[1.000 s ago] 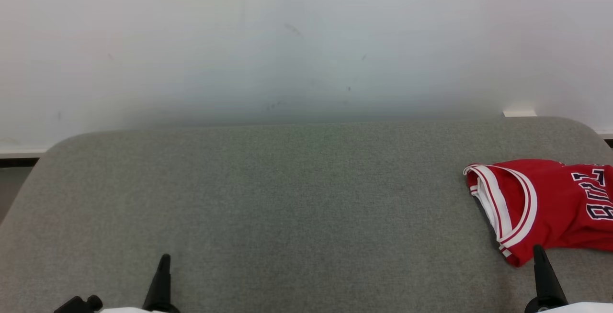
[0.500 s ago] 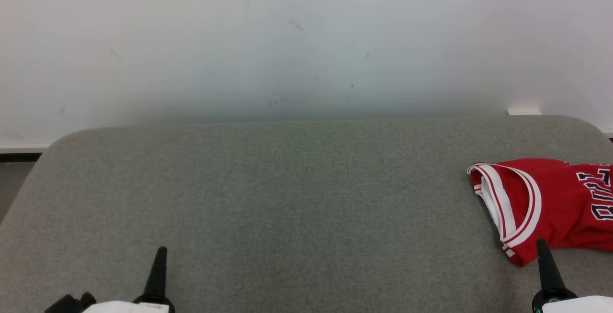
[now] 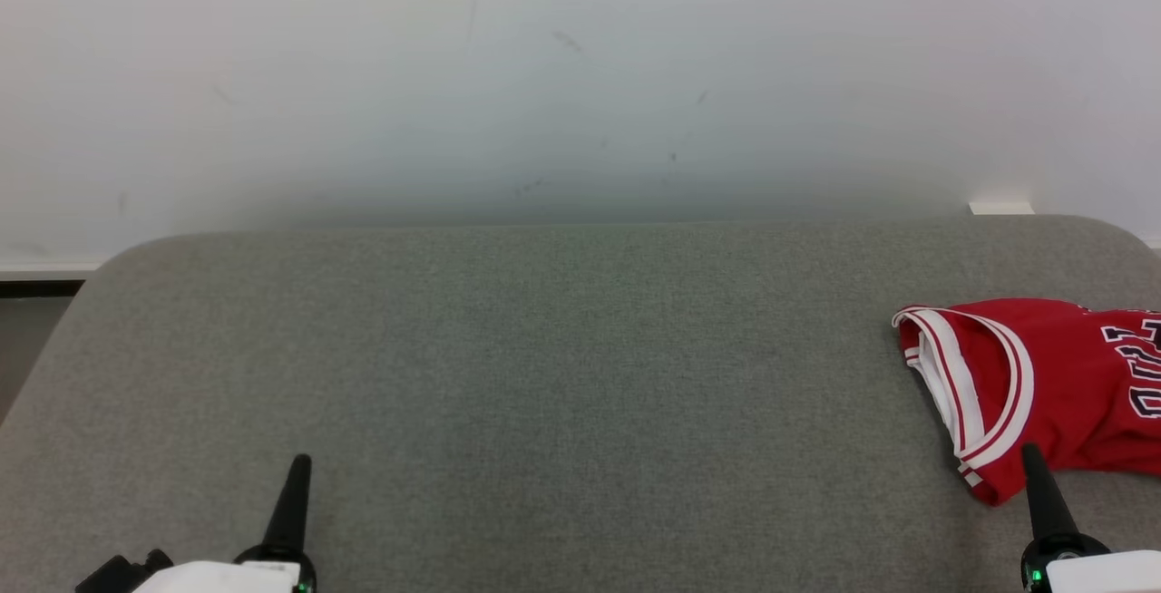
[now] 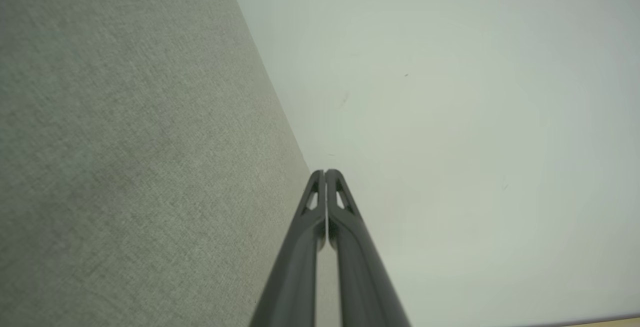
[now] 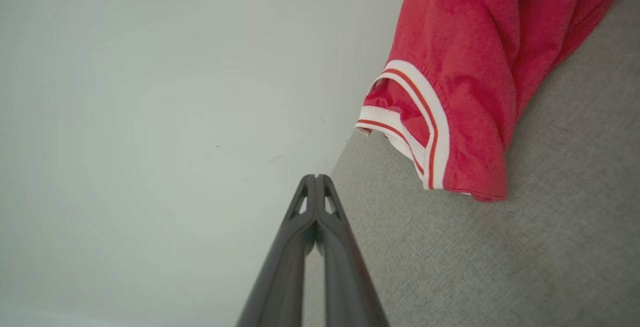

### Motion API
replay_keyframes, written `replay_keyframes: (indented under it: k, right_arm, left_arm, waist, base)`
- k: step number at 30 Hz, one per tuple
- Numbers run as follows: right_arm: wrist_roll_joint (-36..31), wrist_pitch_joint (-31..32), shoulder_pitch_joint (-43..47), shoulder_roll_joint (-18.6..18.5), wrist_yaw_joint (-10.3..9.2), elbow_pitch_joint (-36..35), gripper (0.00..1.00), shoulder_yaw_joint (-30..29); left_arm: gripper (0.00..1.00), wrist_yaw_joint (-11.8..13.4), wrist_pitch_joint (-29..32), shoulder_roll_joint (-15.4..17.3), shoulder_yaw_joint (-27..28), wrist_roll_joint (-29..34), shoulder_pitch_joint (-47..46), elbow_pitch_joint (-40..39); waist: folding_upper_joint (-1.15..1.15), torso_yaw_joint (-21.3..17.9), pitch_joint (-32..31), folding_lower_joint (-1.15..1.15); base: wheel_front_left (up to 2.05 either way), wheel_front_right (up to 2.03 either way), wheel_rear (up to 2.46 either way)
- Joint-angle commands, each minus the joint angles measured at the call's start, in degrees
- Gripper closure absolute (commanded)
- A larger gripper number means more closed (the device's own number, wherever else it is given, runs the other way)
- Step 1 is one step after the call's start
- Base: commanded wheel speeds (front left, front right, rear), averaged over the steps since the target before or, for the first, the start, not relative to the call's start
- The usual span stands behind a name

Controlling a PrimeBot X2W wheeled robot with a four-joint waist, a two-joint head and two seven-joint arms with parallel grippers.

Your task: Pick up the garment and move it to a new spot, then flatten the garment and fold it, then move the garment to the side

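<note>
The garment (image 3: 1052,384) is a red jersey with white and red trim and dark lettering, lying folded at the right edge of the grey fabric surface (image 3: 544,366); part of it runs out of the head view. In the right wrist view the garment (image 5: 465,82) lies beyond and to the right of my fingers. My right gripper (image 3: 1034,461) is shut and empty, its tip just in front of the jersey's near edge. My left gripper (image 3: 297,471) is shut and empty at the lower left, far from the jersey. Both wrist views show the left gripper (image 4: 326,173) and right gripper (image 5: 316,178) with fingers pressed together.
A pale wall (image 3: 580,76) rises right behind the grey surface. The surface's rounded left corner (image 3: 100,276) drops to a darker floor strip. A small white block (image 3: 1000,208) sits at the back right edge.
The head view has drifted slightly, shifting the scene right and the wall marks up. Both grippers stay shut; the jersey lies where it was.
</note>
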Motion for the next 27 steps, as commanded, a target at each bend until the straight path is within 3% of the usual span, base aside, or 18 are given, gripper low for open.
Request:
replay_keyframes:
  k: [1, 27]
  right_arm:
    - [1.4, 0.3, -1.0, -0.1, -0.06, -0.5, 1.00, -0.5]
    - [11.0, 3.4, -2.1, 0.5, -0.08, -0.6, 1.00, -2.3]
  left_arm:
    - [1.00, -0.4, 0.4, 0.4, 0.4, -1.5, -1.1, -0.5]
    - [1.00, -0.7, 3.5, 0.5, 1.8, -13.2, -2.2, -0.9]
  waist:
    - [0.00, 0.1, 0.1, 0.00]
    - [0.00, 0.9, 1.0, -0.01]
  base:
    - [0.00, 0.00, 0.00]
    - [0.00, 0.00, 0.00]
